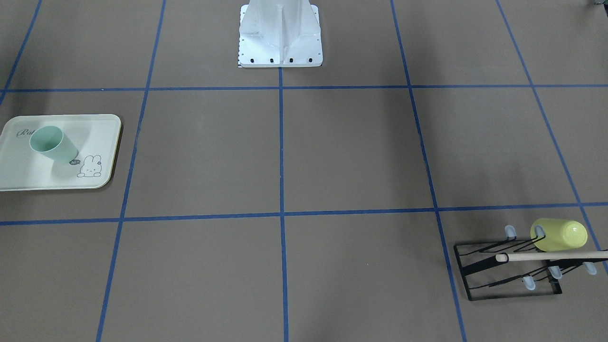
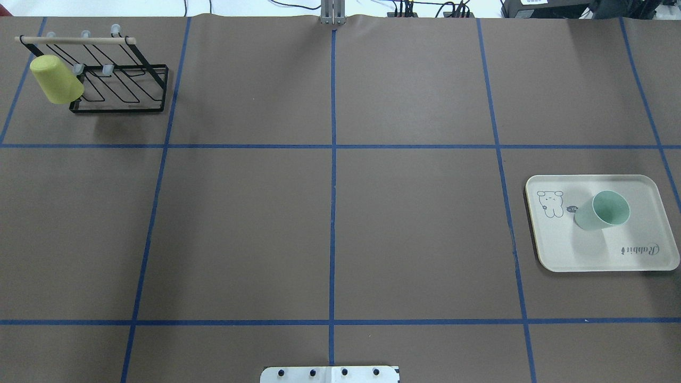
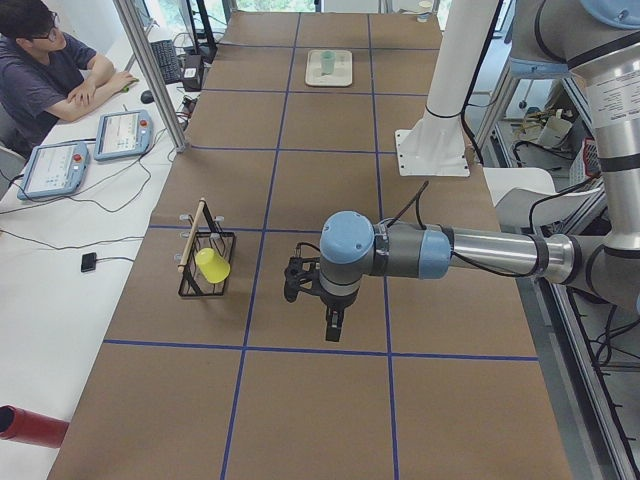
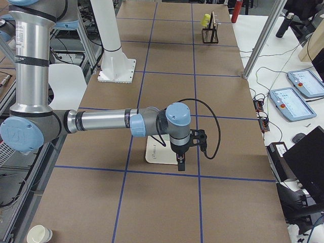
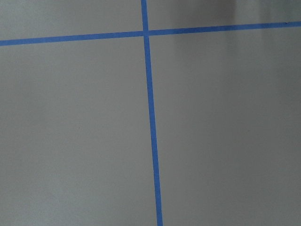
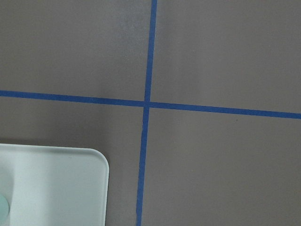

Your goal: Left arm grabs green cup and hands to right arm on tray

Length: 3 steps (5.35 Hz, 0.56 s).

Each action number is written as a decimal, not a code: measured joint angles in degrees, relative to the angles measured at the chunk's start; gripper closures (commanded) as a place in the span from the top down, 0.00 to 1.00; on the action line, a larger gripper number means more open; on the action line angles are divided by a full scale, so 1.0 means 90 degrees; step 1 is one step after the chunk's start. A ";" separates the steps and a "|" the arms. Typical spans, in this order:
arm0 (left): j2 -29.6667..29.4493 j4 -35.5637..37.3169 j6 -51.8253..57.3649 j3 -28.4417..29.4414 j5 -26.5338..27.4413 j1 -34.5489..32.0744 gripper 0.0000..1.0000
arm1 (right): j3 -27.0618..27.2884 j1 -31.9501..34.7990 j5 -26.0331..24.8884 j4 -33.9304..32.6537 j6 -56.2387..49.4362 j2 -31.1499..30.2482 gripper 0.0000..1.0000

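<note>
The pale mint-green cup (image 1: 50,145) stands upright, mouth up, on the cream-white "Rabbit" tray (image 1: 28,175), apart from both grippers. In the overhead view the cup (image 2: 601,210) and tray (image 2: 585,250) are at the right. The left gripper (image 3: 335,325) shows only in the exterior left view, hanging above bare table, far from the cup (image 3: 327,62). The right gripper (image 4: 180,164) shows only in the exterior right view, above the near edge of the tray (image 4: 154,154). I cannot tell whether either gripper is open or shut. The right wrist view shows a tray corner (image 6: 56,183).
A yellow-green cup (image 2: 56,80) hangs on a black wire rack (image 2: 122,90) with a wooden bar at the far left corner. The white robot base (image 1: 280,38) stands at the table's robot side. An operator (image 3: 50,70) sits at a side desk.
</note>
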 measured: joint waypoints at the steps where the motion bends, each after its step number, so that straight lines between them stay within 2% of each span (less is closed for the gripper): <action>1: 0.0000 0.0000 0.0000 0.0003 0.0003 0.0001 1.00 | 0.0000 -0.0009 0.0000 -0.0003 0.0001 0.0000 1.00; 3: 0.0000 0.0000 0.0000 0.0009 0.0009 0.0001 1.00 | -0.0014 -0.0038 -0.0003 -0.0012 0.0004 0.0000 1.00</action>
